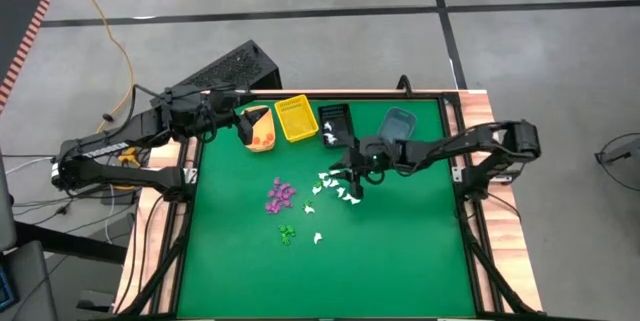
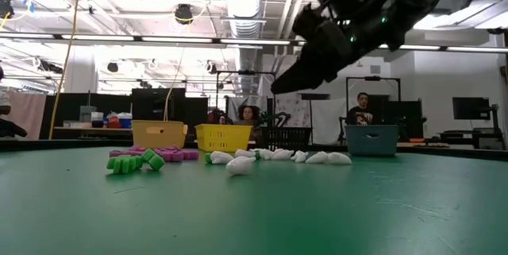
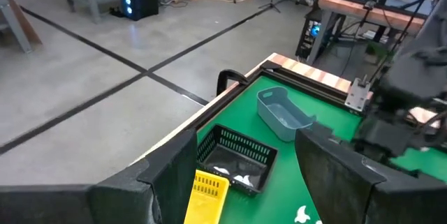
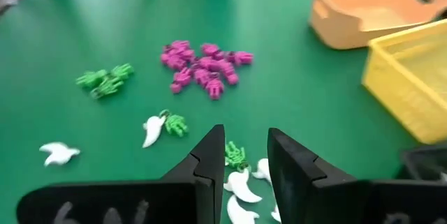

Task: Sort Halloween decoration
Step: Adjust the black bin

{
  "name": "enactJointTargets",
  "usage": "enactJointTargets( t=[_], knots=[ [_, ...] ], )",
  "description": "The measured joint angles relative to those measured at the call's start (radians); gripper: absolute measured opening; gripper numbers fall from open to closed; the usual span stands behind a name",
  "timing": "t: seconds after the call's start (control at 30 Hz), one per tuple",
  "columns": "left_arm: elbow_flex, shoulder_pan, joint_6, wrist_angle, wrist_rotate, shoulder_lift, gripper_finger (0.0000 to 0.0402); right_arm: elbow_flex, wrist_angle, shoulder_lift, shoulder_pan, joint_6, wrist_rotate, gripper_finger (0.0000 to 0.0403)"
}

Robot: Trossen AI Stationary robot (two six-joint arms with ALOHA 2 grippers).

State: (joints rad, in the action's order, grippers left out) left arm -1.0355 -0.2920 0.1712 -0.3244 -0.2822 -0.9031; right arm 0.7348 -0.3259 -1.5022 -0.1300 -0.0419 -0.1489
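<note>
Small plastic trinkets lie in loose heaps on the green table: purple ones point(image 1: 281, 196) point(image 4: 202, 67), green ones point(image 1: 287, 232) point(image 4: 105, 81) and white ones point(image 1: 335, 189) point(image 2: 278, 156). My right gripper point(image 1: 350, 169) point(image 2: 282, 85) point(image 4: 246, 140) hovers open above the white heap, clear of the table. A green trinket point(image 4: 236, 155) and white ones point(image 4: 241, 185) show on the table past its fingers. My left gripper point(image 1: 247, 121) point(image 3: 244, 147) is open and raised over the orange bin point(image 1: 262, 133).
Four bins stand in a row by the far edge: orange point(image 4: 370, 8), yellow point(image 1: 297, 118) point(image 3: 208, 195), black point(image 1: 334, 121) point(image 3: 237, 158) with white trinkets in it, and blue point(image 1: 397, 124) point(image 3: 283, 112). The table's near third is bare green mat. People sit in the room beyond.
</note>
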Motion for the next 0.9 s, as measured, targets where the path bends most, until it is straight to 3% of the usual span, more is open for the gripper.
enactJointTargets(
  t=[0.1,0.2,0.37,0.57,0.9],
  knots=[
    [0.000,0.000,0.019,0.000,-0.001,0.000,0.0231,-0.034,-0.100,-0.037,-0.048,-0.001,-0.127,0.0102],
    [0.000,0.000,0.039,0.000,-0.001,0.000,0.0231,-0.074,-0.168,-0.043,-0.097,-0.017,-0.191,0.0102],
    [0.000,0.000,0.043,0.001,-0.018,0.000,0.0232,-0.150,-0.221,-0.041,-0.168,-0.082,-0.200,0.0102],
    [0.000,0.000,0.025,0.001,-0.072,0.000,0.0232,-0.249,-0.412,-0.077,-0.231,-0.118,-0.272,0.0102],
    [0.000,0.000,0.006,0.000,-0.101,0.000,0.0232,-0.238,-0.544,-0.213,-0.217,-0.247,-0.273,0.0102]
  ],
)
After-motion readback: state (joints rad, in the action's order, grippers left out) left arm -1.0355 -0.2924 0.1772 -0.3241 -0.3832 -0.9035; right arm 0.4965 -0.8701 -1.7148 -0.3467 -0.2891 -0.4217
